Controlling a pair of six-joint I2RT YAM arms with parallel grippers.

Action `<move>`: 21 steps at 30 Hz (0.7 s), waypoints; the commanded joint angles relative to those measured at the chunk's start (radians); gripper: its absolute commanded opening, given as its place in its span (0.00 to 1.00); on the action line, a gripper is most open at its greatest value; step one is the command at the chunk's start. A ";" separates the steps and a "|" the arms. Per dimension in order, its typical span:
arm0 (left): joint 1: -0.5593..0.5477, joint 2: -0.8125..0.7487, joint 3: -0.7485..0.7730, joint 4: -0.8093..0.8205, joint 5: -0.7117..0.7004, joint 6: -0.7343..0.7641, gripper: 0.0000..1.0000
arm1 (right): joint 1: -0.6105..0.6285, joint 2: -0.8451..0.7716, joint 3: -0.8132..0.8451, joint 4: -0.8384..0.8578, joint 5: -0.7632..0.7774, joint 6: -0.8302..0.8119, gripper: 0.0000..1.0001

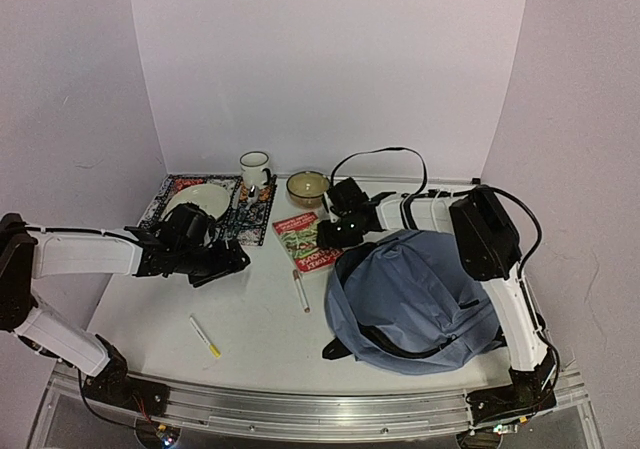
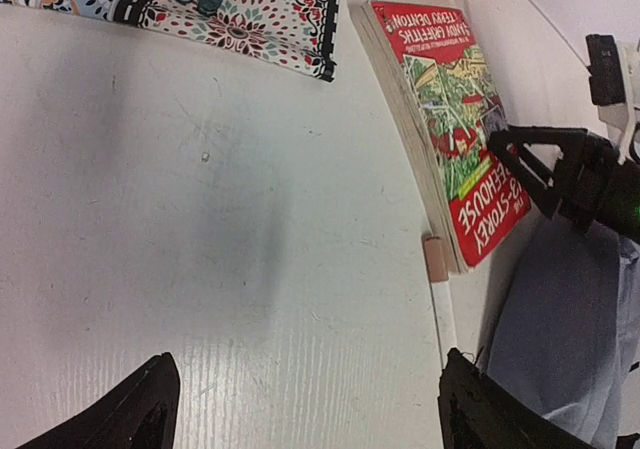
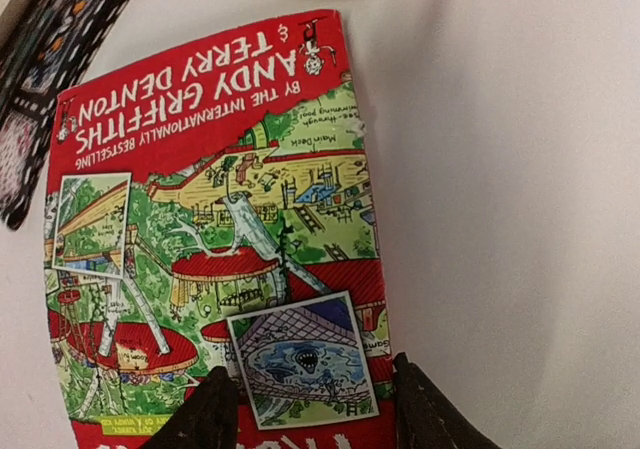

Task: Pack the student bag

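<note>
Mid-frame in the top view, right hand [image 1: 338, 233] sits parted over the book [image 1: 303, 239], gripping nothing yet; the student bag [image 1: 420, 294] lies just lower right of it, far from the released left hand [image 1: 228, 262].

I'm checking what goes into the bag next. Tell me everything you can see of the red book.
The book is a red paperback, its cover a green treehouse drawing, by Andy Griffiths and Terry Denton. It lies closed, flat, cover up, on the white table between the patterned placemat and the student bag. The right gripper sits over its end by the bag; grip unclear.
</note>
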 commanded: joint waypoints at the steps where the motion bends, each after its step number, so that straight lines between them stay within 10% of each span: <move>1: 0.005 0.030 0.028 -0.006 -0.050 0.012 0.91 | 0.108 -0.021 -0.128 -0.149 -0.023 0.054 0.51; 21: 0.005 0.197 0.062 0.119 0.000 -0.034 0.74 | 0.308 -0.165 -0.310 0.017 -0.076 0.311 0.50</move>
